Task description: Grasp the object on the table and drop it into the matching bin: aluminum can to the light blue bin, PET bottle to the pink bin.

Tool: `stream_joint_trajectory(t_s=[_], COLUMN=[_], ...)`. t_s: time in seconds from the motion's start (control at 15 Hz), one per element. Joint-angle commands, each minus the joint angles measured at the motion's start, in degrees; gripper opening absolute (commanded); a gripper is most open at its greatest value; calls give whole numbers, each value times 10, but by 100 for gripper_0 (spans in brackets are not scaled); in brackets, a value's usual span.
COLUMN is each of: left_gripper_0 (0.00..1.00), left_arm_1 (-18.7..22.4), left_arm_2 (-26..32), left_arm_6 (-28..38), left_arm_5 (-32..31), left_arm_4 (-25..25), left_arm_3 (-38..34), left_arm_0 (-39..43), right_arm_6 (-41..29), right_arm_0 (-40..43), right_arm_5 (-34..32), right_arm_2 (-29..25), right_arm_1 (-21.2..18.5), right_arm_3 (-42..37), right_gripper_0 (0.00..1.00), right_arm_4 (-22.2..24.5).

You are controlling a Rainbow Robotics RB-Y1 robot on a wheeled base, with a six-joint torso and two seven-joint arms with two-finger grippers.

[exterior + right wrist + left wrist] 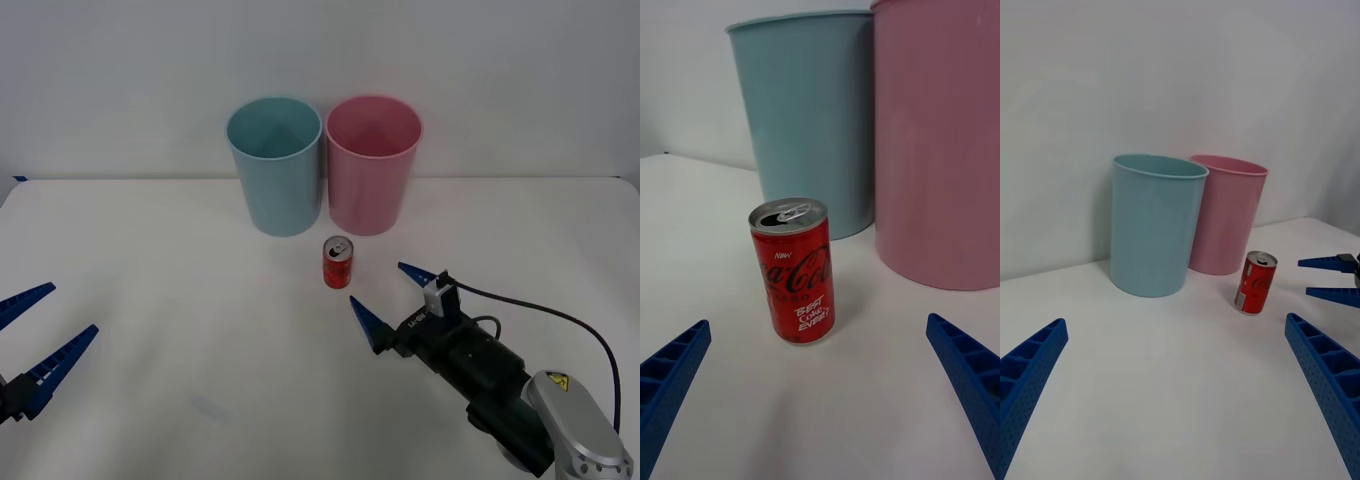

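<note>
**Right gripper spread near the upright can**

The can (338, 262) stands upright on the table (180, 300), just in front of the two bins and roughly level with the gap between them. The blue bin (274, 166) stands on the robot's left and the pink bin (373, 164) on its right; their walls sit very close, though whether they touch cannot be told. The right gripper (391, 297) lies low over the table, near the can on its right and nearer side, pointing toward it. Its jaws are spread wide and hold nothing; the can is apart from both fingers (968, 371). In the right wrist view the can (794, 268) stands between and beyond the two fingers, its silver top and pull-tab upward. The left gripper (35, 336) hovers at the table's left edge, well apart from the can, jaws likewise spread and empty.
</note>
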Motion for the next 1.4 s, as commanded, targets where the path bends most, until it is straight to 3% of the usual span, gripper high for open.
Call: stream_joint_trajectory(t_s=[0.07,0.87,1.4], left_gripper_0=[100,100,100], left_arm_1=[0,0,0], left_arm_2=[0,0,0], left_arm_6=[0,0,0], left_arm_5=[0,0,0], left_arm_4=[0,0,0], left_arm_3=[0,0,0], left_arm_0=[0,0,0], right_arm_6=[0,20,26], right_arm_0=[-20,-139,-155], right_arm_5=[19,63,87], right_arm_2=[14,10,18], right_arm_1=[6,66,71], right_arm_3=[21,161,176], right_gripper_0=[100,100,100], right_arm_4=[0,19,18])
